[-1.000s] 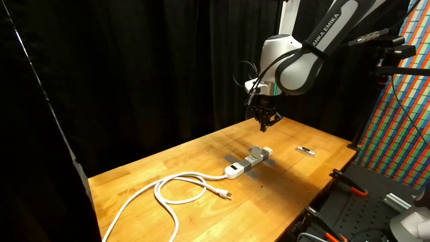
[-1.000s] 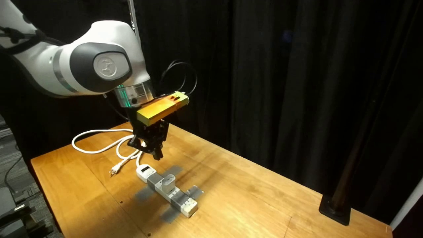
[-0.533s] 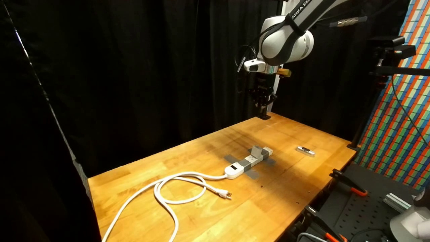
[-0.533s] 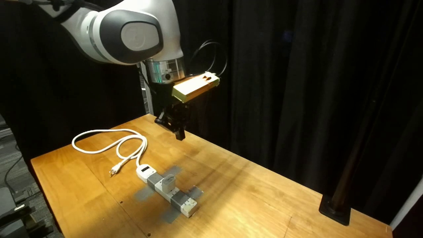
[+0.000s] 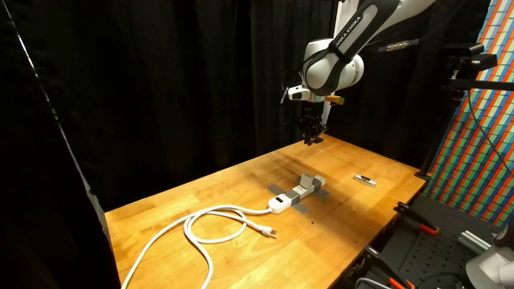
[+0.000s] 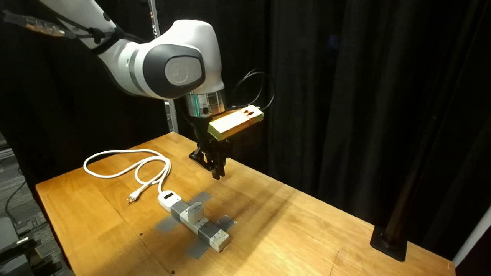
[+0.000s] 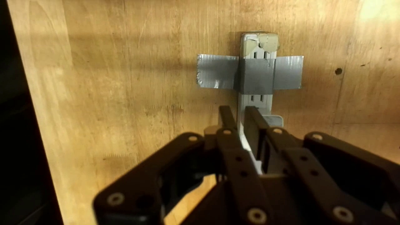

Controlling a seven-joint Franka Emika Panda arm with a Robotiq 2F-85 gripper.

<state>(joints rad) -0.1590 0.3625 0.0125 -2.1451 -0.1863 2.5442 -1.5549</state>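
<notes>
The white power strip (image 7: 256,104) lies on the wooden table (image 7: 125,93), strapped down by bands of grey tape (image 7: 257,76); two of its sockets (image 7: 257,98) show their slots, one on each side of a band. A grey plug block (image 6: 195,213) stands upright on the strip, its underside hidden, so how far it is seated cannot be told. The gripper (image 7: 237,109) hangs above the table, its fingers (image 7: 254,120) a narrow gap apart with the strip visible between them, and hides the strip's lower part in the wrist view. The cord (image 5: 225,207) loops away and runs out of frame in an exterior view. A small silver object (image 5: 365,180) lies farther off, too small to identify.
</notes>
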